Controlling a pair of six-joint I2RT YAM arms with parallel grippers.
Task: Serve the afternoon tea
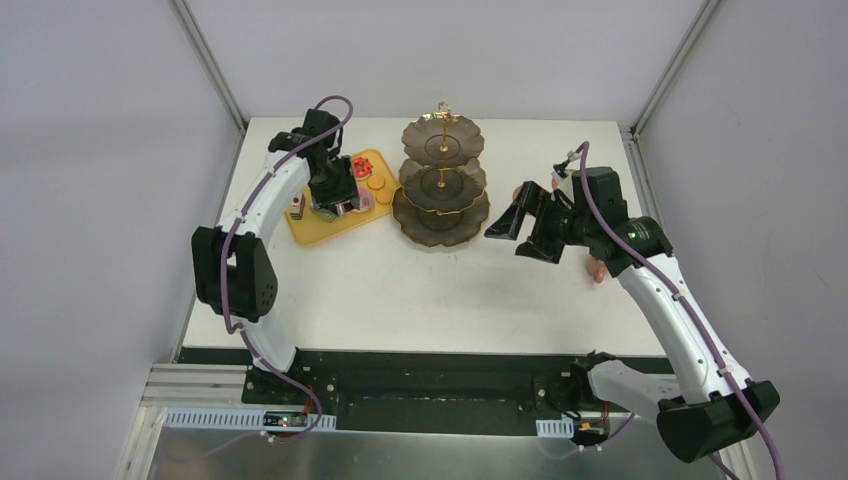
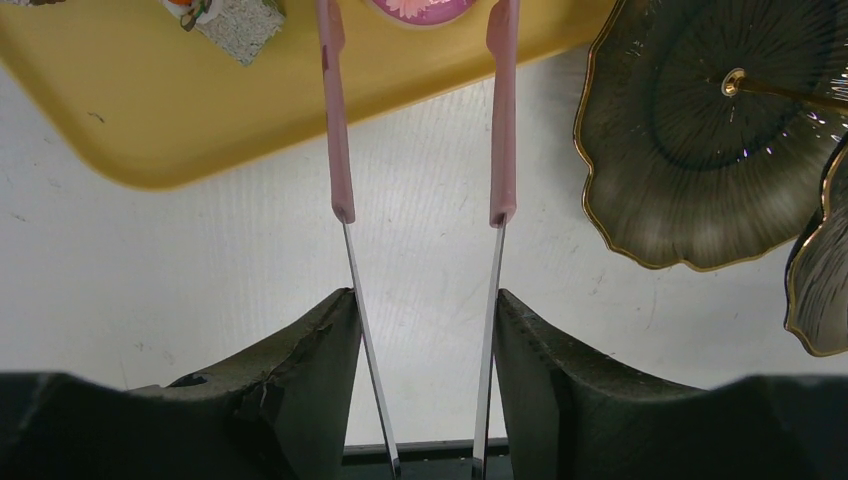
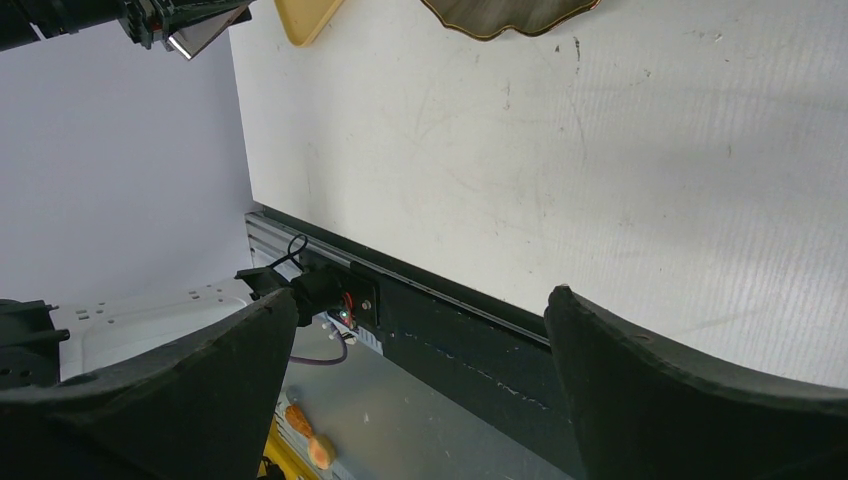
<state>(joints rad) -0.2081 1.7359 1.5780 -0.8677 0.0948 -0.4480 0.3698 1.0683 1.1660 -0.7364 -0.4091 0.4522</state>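
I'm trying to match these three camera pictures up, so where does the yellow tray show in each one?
Top external: the yellow tray sits left of centre, just left of the stand.
Left wrist: tray across the top left, beyond the tongs.
Right wrist: only a tray corner at the top edge.
Shared landmark: the dark scalloped stand, near the tray everywhere.

Cakes (image 1: 361, 166) on tray (image 1: 306, 232), L of stand (image 1: 443, 182); both twd table (image 1: 420, 295) rear

Dark three-level stand (image 1: 443, 180) with gold rod, upright, top middle. Small cakes (image 1: 360, 165), orange cookies (image 1: 378, 183) on yellow tray (image 1: 310, 232), just left.
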